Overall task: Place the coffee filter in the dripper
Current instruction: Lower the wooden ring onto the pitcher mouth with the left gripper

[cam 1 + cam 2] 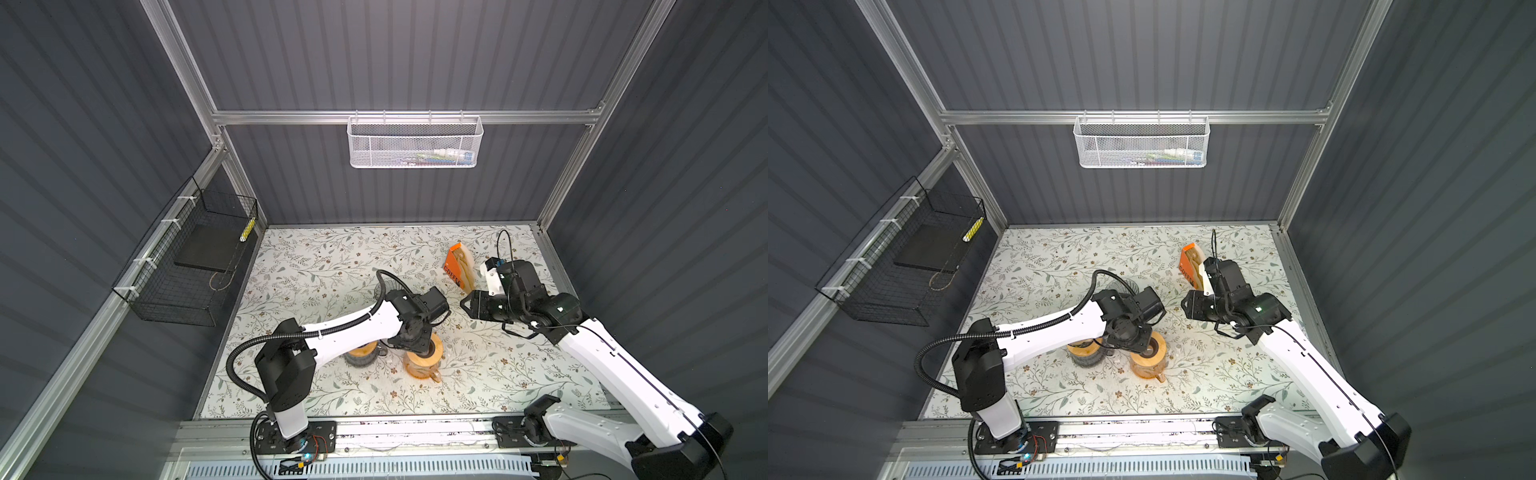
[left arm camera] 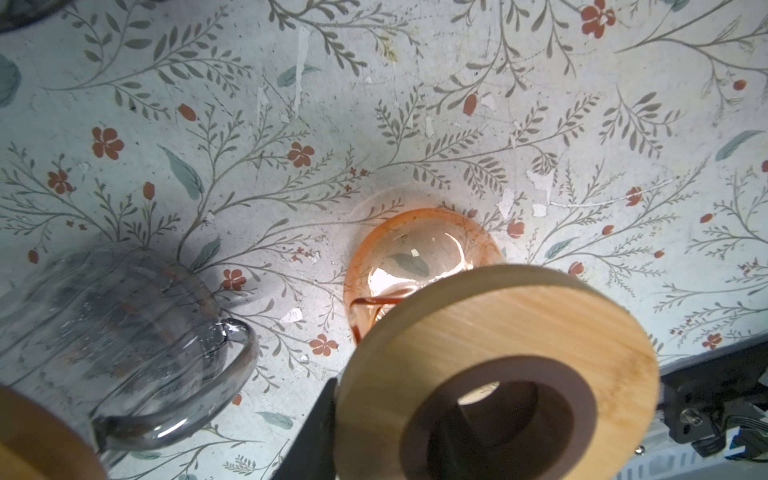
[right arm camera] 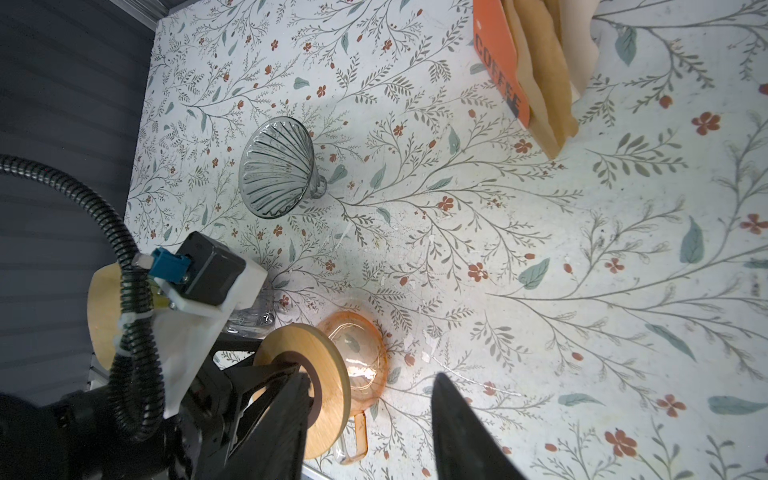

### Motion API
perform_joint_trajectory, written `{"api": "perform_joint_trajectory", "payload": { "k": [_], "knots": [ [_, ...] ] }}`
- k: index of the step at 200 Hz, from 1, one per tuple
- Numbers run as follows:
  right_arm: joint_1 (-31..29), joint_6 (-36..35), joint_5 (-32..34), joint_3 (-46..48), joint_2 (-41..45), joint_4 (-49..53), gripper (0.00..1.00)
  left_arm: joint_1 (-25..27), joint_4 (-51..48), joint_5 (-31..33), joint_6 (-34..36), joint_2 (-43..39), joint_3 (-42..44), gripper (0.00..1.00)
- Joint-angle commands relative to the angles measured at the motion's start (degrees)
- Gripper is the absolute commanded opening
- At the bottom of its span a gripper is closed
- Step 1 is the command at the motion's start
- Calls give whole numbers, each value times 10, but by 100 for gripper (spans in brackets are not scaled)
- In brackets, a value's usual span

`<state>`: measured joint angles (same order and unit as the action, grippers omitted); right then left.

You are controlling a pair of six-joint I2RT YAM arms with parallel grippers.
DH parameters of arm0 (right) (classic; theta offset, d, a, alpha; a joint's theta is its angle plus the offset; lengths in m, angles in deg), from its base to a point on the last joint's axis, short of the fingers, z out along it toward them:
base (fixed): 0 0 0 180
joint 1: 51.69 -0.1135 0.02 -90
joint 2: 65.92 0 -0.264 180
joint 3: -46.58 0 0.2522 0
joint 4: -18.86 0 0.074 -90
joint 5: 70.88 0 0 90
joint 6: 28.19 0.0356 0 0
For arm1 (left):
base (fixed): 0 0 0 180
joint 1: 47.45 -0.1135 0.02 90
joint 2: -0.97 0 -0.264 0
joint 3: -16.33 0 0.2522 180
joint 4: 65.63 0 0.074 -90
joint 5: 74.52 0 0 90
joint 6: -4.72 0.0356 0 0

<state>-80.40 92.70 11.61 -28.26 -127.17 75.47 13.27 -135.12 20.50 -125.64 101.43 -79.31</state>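
Pinched in the left gripper (image 2: 386, 428), one finger in its hole and one outside its rim, the wooden ring (image 2: 498, 340) tilts over the orange glass cup (image 2: 415, 253). Just left of that stands a clear mug (image 2: 124, 324). Right of the cup the right gripper (image 3: 372, 378) hovers empty, jaws apart. Farther back the ribbed glass dripper (image 3: 276, 166) lies on its side. The coffee filters (image 3: 548, 75) stand in their orange holder (image 3: 498, 62) at far right, well apart from it.
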Motion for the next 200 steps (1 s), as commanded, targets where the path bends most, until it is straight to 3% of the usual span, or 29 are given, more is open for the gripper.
{"api": "perform_joint_trajectory", "payload": {
  "k": [1,48,111,200],
  "knots": [
    [3,2,-3,2,-4,-8,49,4,-13,11,-4,10,-11,0],
    [3,3,-4,0,-6,-7,49,6,-13,14,-2,14,-13,1],
    [2,3,-7,-2,-9,-7,49,8,-17,17,-1,12,-17,11],
    [3,6,-11,-1,-7,-8,49,11,-20,25,-3,8,-27,34]
  ]
}}
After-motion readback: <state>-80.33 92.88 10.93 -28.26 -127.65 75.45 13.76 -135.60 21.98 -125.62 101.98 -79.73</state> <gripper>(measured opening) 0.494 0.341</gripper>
